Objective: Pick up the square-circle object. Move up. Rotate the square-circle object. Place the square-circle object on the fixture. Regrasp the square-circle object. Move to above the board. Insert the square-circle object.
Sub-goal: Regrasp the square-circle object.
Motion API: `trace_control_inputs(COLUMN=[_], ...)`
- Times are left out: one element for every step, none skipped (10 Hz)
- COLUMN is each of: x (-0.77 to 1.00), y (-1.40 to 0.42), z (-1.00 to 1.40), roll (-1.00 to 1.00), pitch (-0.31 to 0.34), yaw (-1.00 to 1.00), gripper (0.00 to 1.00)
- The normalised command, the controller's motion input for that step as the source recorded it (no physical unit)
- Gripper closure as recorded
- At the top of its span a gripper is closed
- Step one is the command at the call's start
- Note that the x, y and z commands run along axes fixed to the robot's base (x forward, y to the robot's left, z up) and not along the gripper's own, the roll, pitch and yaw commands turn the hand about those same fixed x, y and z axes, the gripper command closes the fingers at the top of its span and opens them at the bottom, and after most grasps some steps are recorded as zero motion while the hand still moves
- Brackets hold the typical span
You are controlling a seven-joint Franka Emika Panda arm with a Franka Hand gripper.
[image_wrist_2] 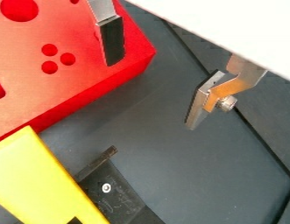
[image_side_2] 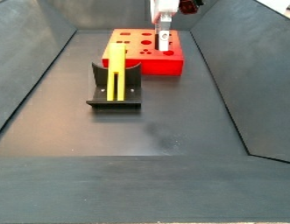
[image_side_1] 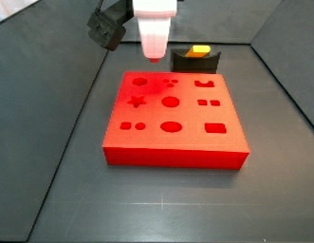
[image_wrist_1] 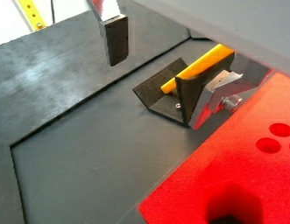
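Regrasp step, by the look: gripper hanging above the board, jaws spread and empty, square-circle object resting in the fixture; next, lowering over the peg to pinch it.

Glossy red plastic board, matt dark fixture, brushed-metal claw above.

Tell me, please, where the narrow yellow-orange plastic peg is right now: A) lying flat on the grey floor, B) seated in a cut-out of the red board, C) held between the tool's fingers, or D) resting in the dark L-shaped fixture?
D: the yellow-orange peg leans in the dark fixture, while the tool hangs open and empty beside the red board.
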Motion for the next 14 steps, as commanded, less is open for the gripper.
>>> trace_control_inputs(x=[1.00,1.00,1.00,1.00,1.00,1.00,1.00,1.00,1.00,1.00,0.96,0.90,0.77,0.72], y=[0.00,0.00,0.00,0.00,-0.01,-0.01,-0.01,-0.02,-0.02,-0.02,-0.02,-0.02,-0.02,-0.02], z=[0.01,-0.01,-0.02,-0.02,-0.01,-0.01,-0.01,-0.01,-0.01,0.00,-0.01,0.00,-0.01,0.00], roll=[0.05,0.04,0.05,0.05,0.05,0.05,0.04,0.03,0.03,0.02,0.02,0.02,0.01,0.01], pitch=[0.136,0.155,0.179,0.185,0.184,0.190,0.190,0.187,0.191,0.187,0.190,0.192,0.190,0.191], yaw=[-0.19,-0.12,-0.07,-0.04,0.00,0.02,0.03,0.04,0.04,0.05,0.05,0.05,0.05,0.05], gripper=[0.00,0.00,0.00,0.00,0.00,0.00,0.00,0.00,0.00,0.00,0.00,0.00,0.00,0.00])
